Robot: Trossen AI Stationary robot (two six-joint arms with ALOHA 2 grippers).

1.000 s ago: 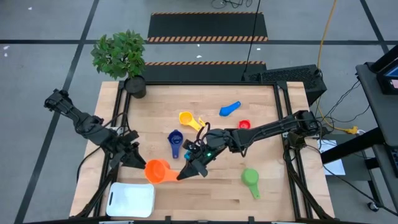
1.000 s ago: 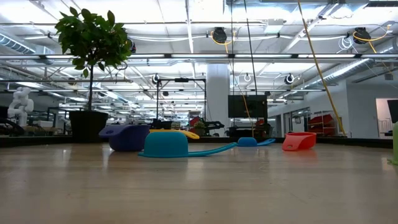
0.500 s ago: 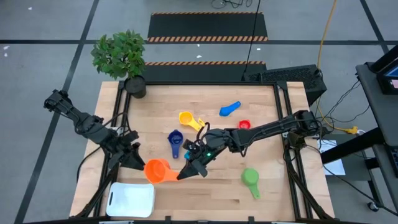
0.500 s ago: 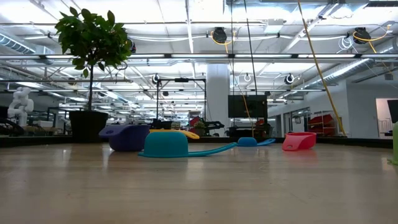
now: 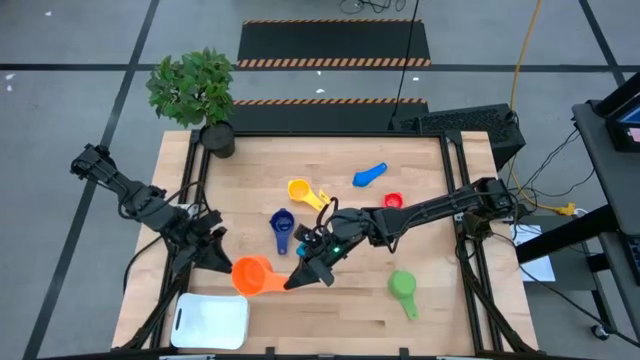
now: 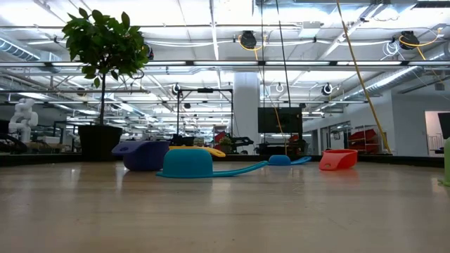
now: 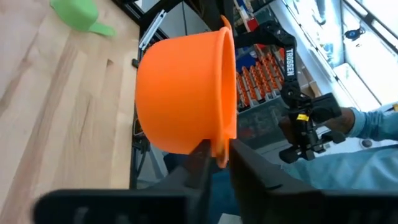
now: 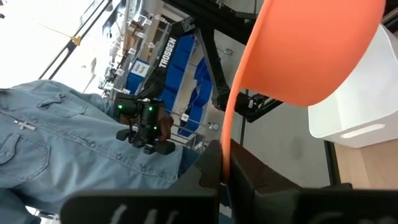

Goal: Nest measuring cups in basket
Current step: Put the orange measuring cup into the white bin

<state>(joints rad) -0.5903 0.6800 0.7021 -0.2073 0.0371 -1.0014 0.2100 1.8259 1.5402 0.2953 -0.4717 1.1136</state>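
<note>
Right now both arms hold the orange cup (image 5: 252, 274), which hangs well above the worktop (image 5: 430, 310), just beside the white basket (image 5: 212, 322) at the near left corner. The left gripper (image 7: 214, 154) has its fingers (image 7: 198, 163) pinched on the cup's rim, one inside the bowl and one outside. The right gripper (image 8: 224, 163) has its fingers closed on the cup's thin flat handle (image 8: 229, 118). The cup looks like light, stiff plastic, so it should not bend or break, but its smooth sides may slip. The rim and the handle look like the best places to hold it. The other cups lie well apart on the worktop: dark blue (image 5: 282, 221), yellow (image 5: 298, 190), light blue (image 5: 368, 176), red (image 5: 392, 201) and green (image 5: 402, 285). A plant pot (image 5: 217, 139) stands at the far left corner. A person in a blue sleeve (image 8: 50, 143) shows beyond the worktop.
</note>
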